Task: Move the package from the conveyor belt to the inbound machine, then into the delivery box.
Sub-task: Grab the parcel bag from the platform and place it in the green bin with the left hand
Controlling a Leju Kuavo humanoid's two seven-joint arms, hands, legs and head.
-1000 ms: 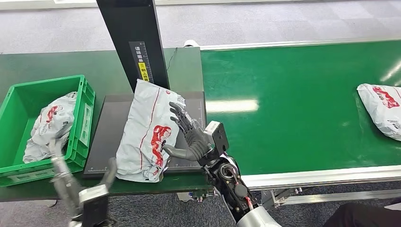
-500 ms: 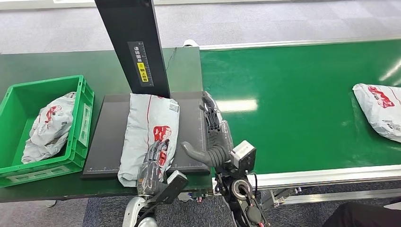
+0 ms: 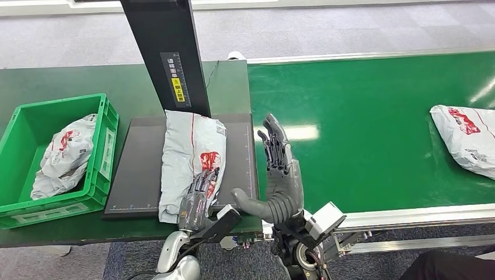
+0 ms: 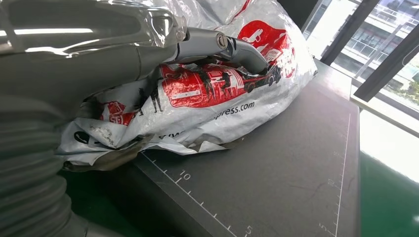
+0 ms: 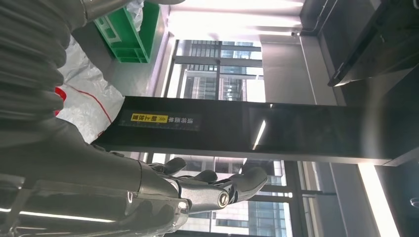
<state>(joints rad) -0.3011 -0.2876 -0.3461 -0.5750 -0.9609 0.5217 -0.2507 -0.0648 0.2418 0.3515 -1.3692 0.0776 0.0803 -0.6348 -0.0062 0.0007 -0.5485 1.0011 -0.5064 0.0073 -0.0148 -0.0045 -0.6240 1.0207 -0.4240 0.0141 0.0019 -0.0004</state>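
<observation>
Package (image 3: 191, 157) on inbound machine (image 3: 137, 169); my left hand (image 3: 198, 198) rests on its near end, right hand (image 3: 280, 169) spread, empty; next: lift into delivery box (image 3: 17, 125)

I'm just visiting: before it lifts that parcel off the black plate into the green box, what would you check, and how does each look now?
1. Left hand on the package: ok, fingers rest on its near end.
2. Firm grip: cannot tell.
3. Right hand clear of package: ok, open beside the scanner plate.
4. Room in delivery box: ok, one parcel inside.
5. Scanner post above package's far end: not ok.
</observation>
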